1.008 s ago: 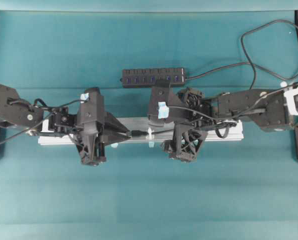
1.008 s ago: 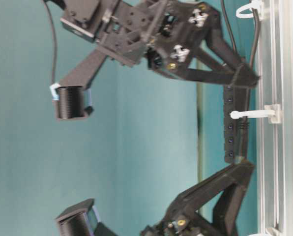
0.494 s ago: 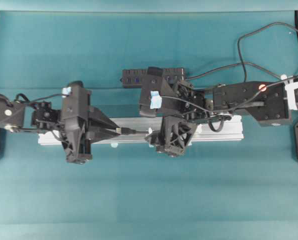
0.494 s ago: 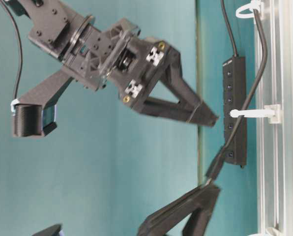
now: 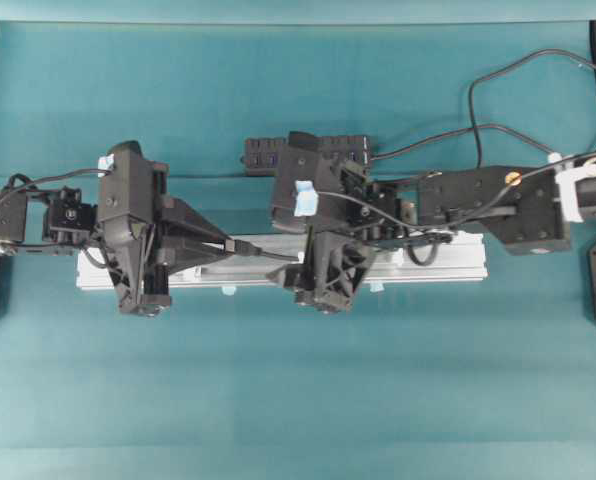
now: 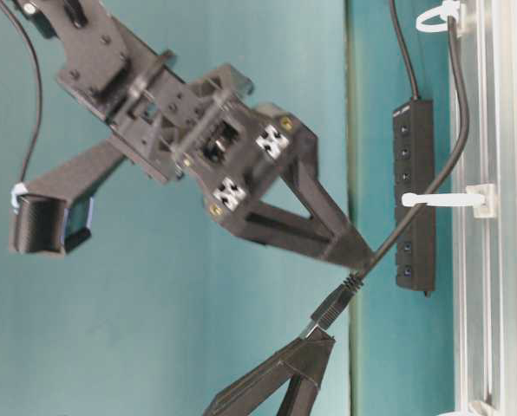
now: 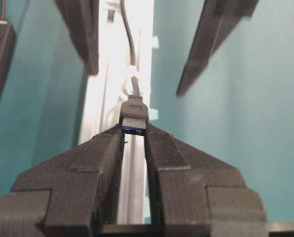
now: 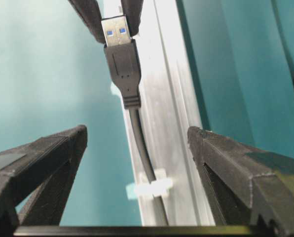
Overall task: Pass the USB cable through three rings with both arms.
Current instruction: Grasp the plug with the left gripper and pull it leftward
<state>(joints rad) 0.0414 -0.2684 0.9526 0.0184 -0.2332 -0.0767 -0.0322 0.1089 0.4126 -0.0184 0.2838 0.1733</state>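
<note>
Left claw (image 5: 226, 243) pinches the USB cable (image 5: 263, 252) plug above the rail (image 5: 448, 262) overhead. At table level, the right claw (image 6: 350, 251) stands spread beside it. Right wrist view: cable runs through a ring (image 8: 149, 188) on the rail.

Teal table (image 5: 298, 400) carries silver aluminium rail (image 5: 448, 262); black USB hub (image 5: 263, 152) behind rail, near it.
</note>
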